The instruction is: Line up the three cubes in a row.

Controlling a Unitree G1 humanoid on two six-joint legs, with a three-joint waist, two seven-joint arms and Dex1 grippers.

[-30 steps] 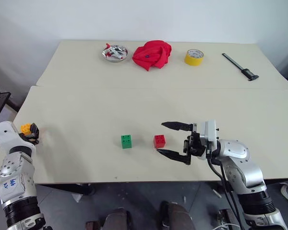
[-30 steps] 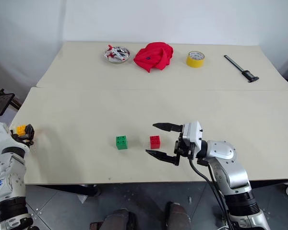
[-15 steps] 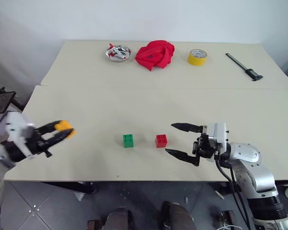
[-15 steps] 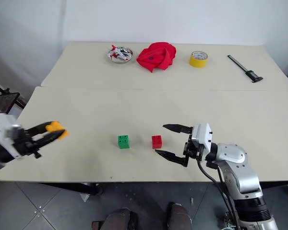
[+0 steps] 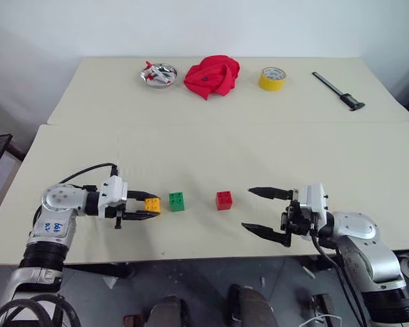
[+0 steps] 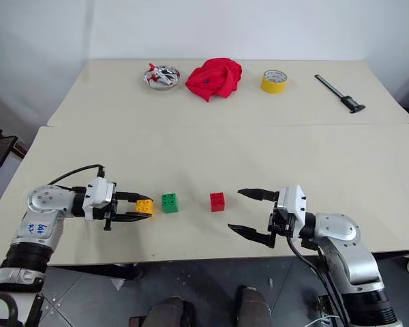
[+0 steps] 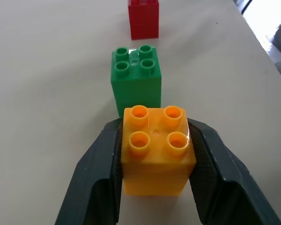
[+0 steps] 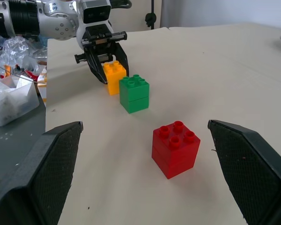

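The orange-yellow cube sits clamped in the left gripper, lower left of the head view, just beside the green cube; the red cube stands apart, nearer centre. The right gripper hangs wide open and empty, lower right. Risk: setting down too close could nudge green out of line. The left wrist view shows all three roughly in file; the head view shows the uneven spacing.
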